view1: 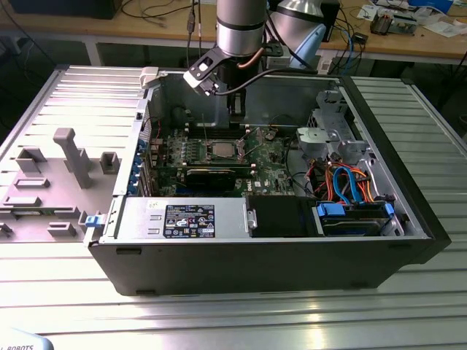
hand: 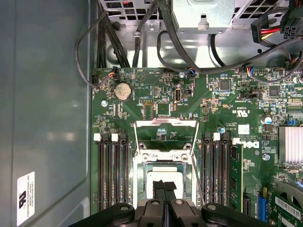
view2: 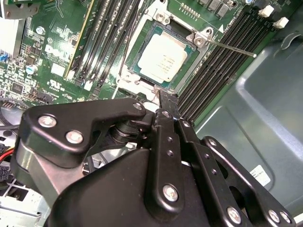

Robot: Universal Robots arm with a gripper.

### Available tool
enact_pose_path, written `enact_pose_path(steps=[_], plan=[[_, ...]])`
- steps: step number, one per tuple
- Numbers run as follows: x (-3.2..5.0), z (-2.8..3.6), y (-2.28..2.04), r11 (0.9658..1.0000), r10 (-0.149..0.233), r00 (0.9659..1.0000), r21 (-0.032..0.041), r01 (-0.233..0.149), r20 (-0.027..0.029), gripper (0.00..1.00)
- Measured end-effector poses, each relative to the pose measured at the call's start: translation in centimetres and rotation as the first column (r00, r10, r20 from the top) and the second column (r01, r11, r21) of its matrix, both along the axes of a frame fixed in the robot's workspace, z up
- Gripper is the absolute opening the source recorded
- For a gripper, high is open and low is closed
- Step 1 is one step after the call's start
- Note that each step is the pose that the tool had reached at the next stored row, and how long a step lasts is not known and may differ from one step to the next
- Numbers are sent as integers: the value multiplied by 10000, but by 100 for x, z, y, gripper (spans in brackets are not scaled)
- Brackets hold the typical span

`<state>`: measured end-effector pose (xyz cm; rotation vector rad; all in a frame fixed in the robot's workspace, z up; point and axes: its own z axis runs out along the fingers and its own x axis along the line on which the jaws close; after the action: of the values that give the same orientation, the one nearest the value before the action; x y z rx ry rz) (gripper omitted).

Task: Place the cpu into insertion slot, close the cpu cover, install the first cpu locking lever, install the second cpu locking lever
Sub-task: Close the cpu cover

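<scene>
The jaws are pressed together with nothing pinched between them, and in the second wrist view their tips are poised at the near edge of the cpu [view2: 161, 59]. The cpu is already seated flat in the insertion slot [hand: 163, 166], directly ahead of the jaw tips, with its dull metal top facing up. Beyond the slot from the jaws, the cpu cover [hand: 165, 123] is stood open on its hinge, so green board is seen through its window; it has not yet been brought down. A thin locking lever [view2: 229, 48] is sprung out to one side of the jaws, across the memory slots [view2: 222, 61], which is judged to be why the cover is free to swing. The shut, narrow stance is judged suited to pushing rather than grasping. Whether the tips touch the cpu or hang just above it cannot be settled from these angles.

The work is housed in an open computer case [view1: 255, 262], laid on its side on a ribbed metal bench [view1: 219, 313] and entered from above by the arm [view1: 239, 29]. Grey fixture blocks [view1: 73, 157] are set on the bench at the exterior view's left, well apart from the jaws. A wooden bench [view1: 408, 44] strewn with cables is seen behind.
</scene>
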<state>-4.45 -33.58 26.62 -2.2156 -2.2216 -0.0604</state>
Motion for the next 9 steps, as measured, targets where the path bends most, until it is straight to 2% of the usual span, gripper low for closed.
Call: enact_pose_path(steps=[6,9], plan=[[0,59,0,10000,0,10000,-5,0,0,11],[0,60,0,10000,0,10000,-1,0,2,11]])
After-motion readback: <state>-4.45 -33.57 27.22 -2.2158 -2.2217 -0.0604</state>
